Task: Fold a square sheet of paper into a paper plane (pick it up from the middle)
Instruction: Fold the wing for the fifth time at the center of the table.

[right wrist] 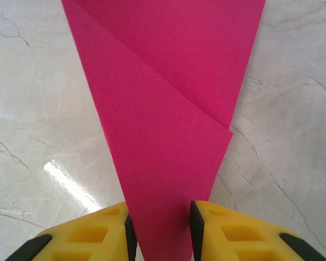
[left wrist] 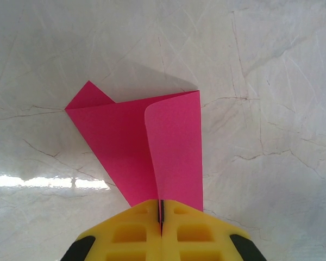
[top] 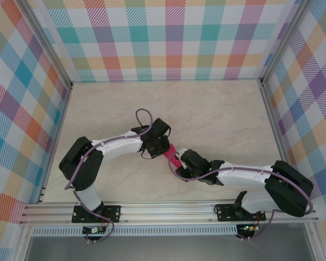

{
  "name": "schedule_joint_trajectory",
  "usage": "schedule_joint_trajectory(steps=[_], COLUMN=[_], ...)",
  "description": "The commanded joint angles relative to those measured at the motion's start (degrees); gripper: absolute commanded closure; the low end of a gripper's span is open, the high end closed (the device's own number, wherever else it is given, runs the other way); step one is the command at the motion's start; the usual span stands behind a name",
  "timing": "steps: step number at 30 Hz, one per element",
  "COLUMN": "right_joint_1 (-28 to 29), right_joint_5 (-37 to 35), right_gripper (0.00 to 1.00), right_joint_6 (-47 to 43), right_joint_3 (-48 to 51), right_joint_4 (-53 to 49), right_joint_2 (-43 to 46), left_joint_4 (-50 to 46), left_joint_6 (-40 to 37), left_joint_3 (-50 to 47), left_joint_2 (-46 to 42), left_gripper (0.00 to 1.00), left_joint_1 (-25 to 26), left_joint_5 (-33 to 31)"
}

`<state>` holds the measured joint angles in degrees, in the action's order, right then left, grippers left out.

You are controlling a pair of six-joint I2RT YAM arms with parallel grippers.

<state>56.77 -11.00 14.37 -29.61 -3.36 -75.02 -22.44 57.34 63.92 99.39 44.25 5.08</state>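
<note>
Top external view puts the square sheet of paper (top: 173, 155), already partly folded into a narrow magenta wedge, at about the middle of the table (top: 223, 109), with its long axis running on a slant from far-left to near-right. Each end of that axis meets one arm, so neither is meaningfully nearer than the other.

At the far-left end, the left wrist view shows the left gripper (left wrist: 161, 211) with its yellow jaws pressed fully together on the paper's narrow end. The sheet fans out straight ahead of them, and one loose flap curls up along the centre line.

At the near-right end, the right wrist view shows the right gripper (right wrist: 160, 231) with its jaws part-way apart. The tapering end of the sheet runs down into the gap, flat face to the camera, its edges just beside the inner pads. That looks like straddling rather than a pinch, so I judge the left side alone is holding it.

Any coming crease or re-grip by the right jaws probably turns on that shared axis: the paper leads straight out from both sets of jaws, and the curled flap lies on the left gripper's side
</note>
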Motion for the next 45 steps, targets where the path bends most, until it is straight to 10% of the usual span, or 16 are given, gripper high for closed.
schedule_joint_trajectory(steps=[1,30,45], right_joint_1=[1.10,1.58,1.28], right_joint_5=[-2.06,-3.51,5.50], right_gripper=[0.69,0.96,1.00], right_joint_6=[-1.45,0.43,11.82], right_joint_3=[-2.93,-4.05,-5.37], right_joint_4=[-2.53,-3.91,2.89], right_joint_2=[0.67,-1.43,-5.39], left_joint_4=[-1.72,-1.93,-10.95], left_joint_6=[-0.76,-0.84,-1.79], left_joint_3=[1.16,1.31,-5.19], left_joint_2=[0.95,0.41,-17.38], left_gripper=[1.00,0.99,0.46], left_joint_1=[0.31,0.29,-0.02], left_joint_5=[0.25,0.68,-13.64])
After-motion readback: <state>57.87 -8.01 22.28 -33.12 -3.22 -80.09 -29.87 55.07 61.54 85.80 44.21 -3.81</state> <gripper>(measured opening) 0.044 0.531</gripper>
